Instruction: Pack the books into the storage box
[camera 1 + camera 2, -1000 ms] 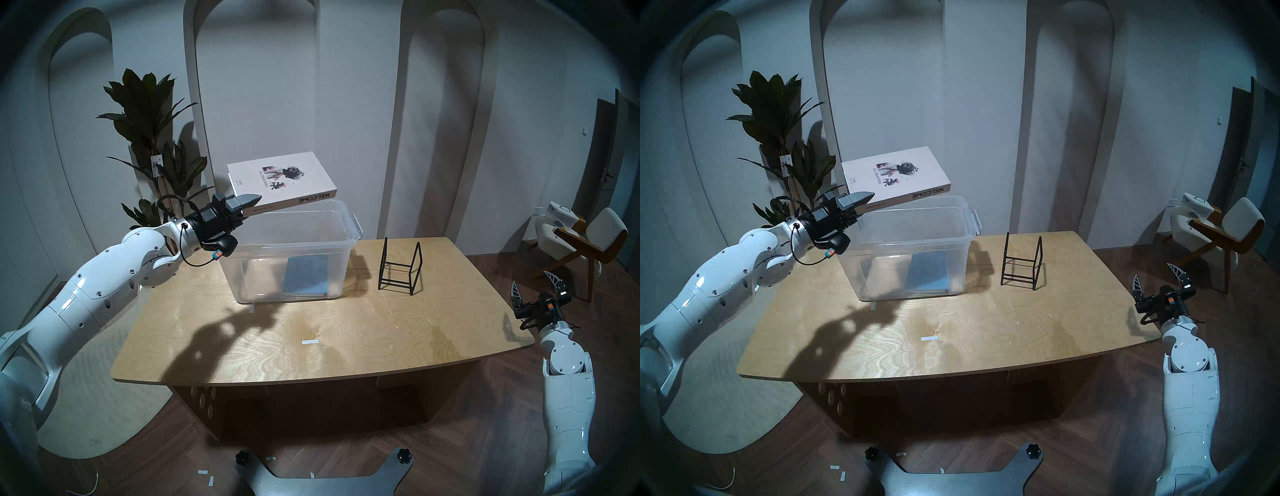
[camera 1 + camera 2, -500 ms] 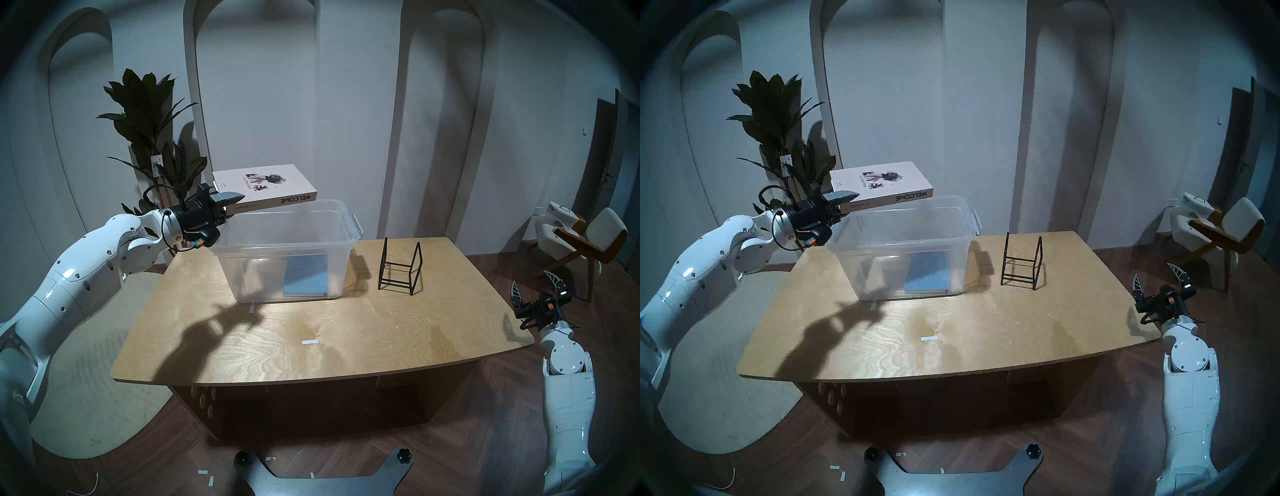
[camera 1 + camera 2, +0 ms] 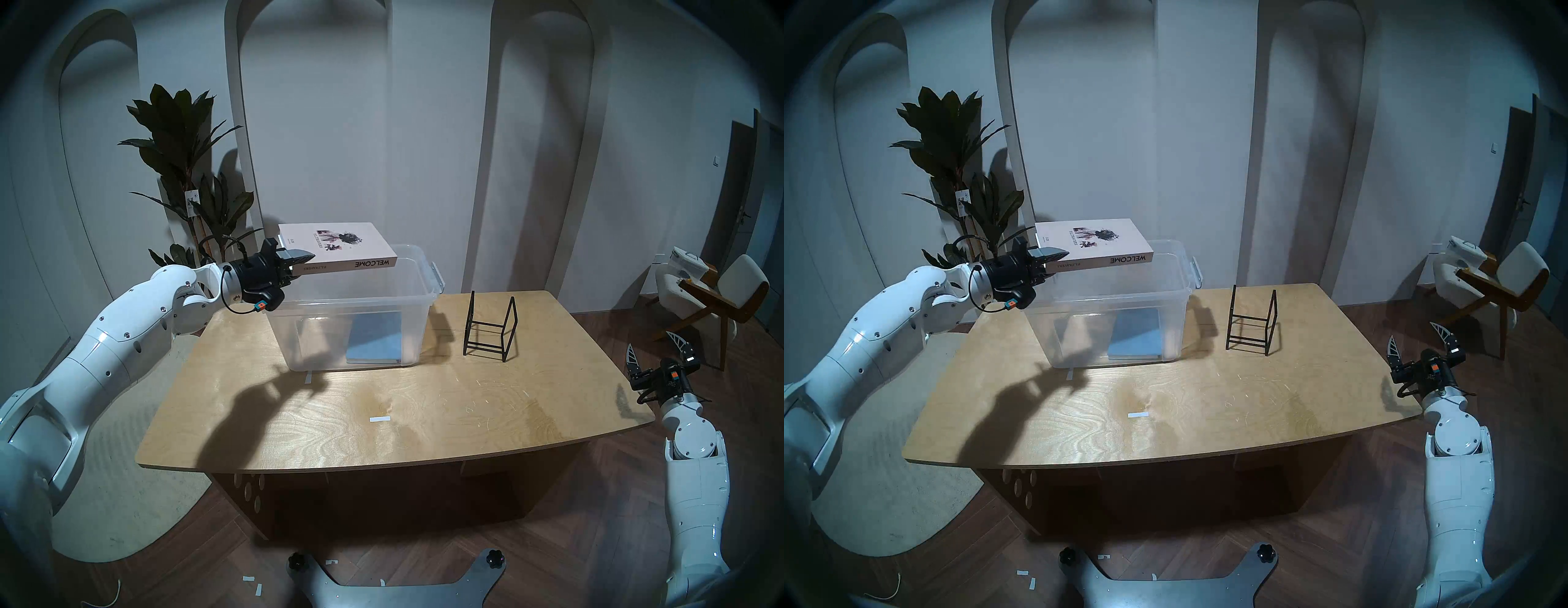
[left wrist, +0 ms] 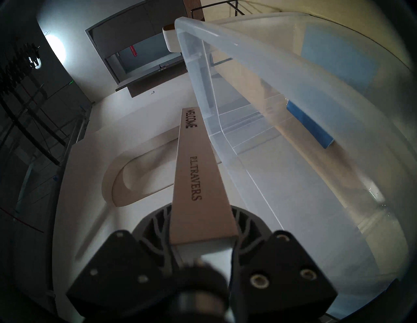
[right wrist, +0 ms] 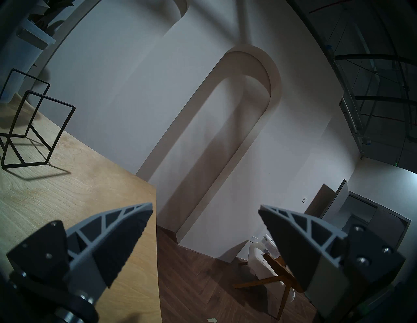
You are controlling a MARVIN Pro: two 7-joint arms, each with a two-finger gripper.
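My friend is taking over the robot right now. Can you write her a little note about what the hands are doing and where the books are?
Left gripper: shut on the WELCOME book, held flat by one end above the storage box.
Right gripper: open, empty, off the table's right edge.
Done: the blue book lies flat on the box floor, right side.
Left: lower the WELCOME book into the box and let go. The wire rack stands empty beside the box.
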